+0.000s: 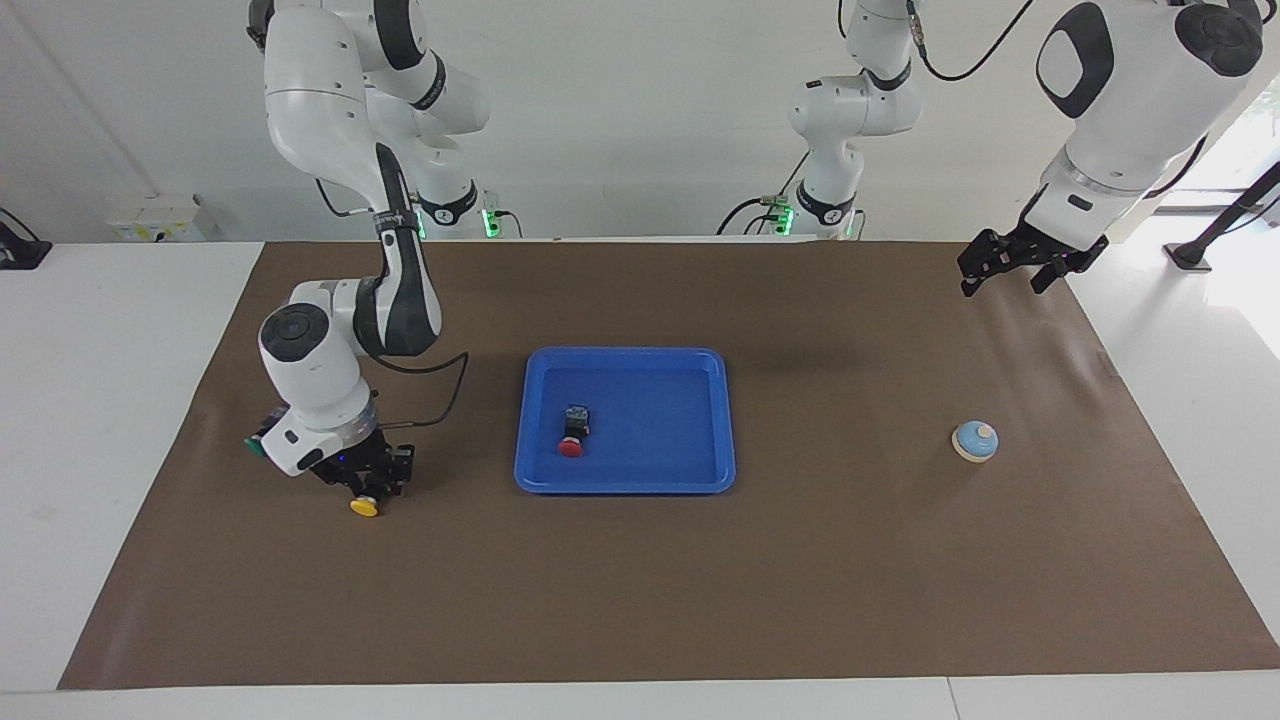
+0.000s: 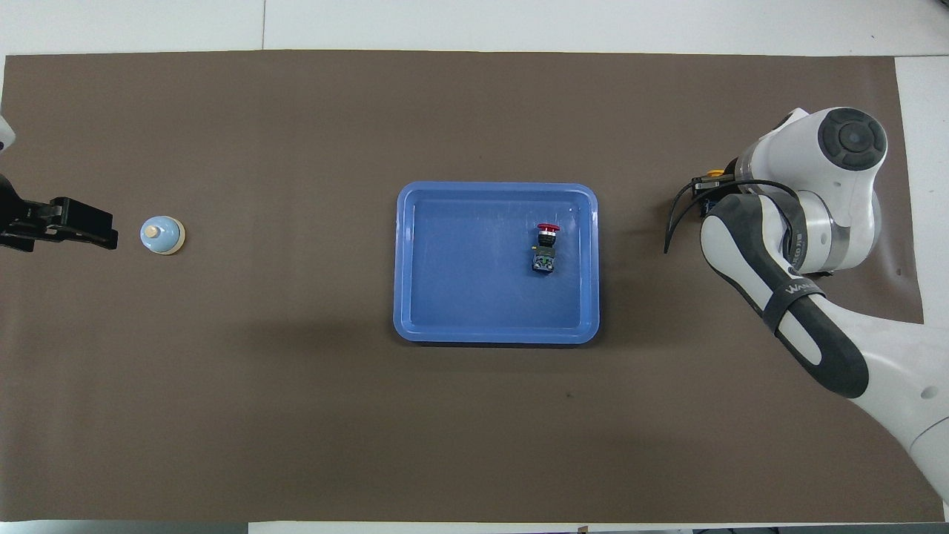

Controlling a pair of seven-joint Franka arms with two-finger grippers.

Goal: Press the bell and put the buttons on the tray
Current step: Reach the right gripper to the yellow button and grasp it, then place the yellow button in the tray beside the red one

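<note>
While the red button [image 1: 571, 437] lies in the tray [image 1: 700, 470], right gripper [image 1: 366, 492] is closing on the yellow button [image 1: 364, 507]; left gripper [image 1: 1020, 262] hangs open above the mat [image 1: 800, 580], bell [image 1: 975, 441] nearby.

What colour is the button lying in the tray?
Red cap, black body: the button in the blue tray shows best in the overhead view.

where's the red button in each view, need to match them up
Facing view: the red button lies in the blue tray, in the half toward the right arm's end, cap pointing away from the robots.
Overhead view: the same red button lies in the tray, right of the picture's middle.
Shared landmark: the bell on the brown mat, toward the left arm's end.
</note>
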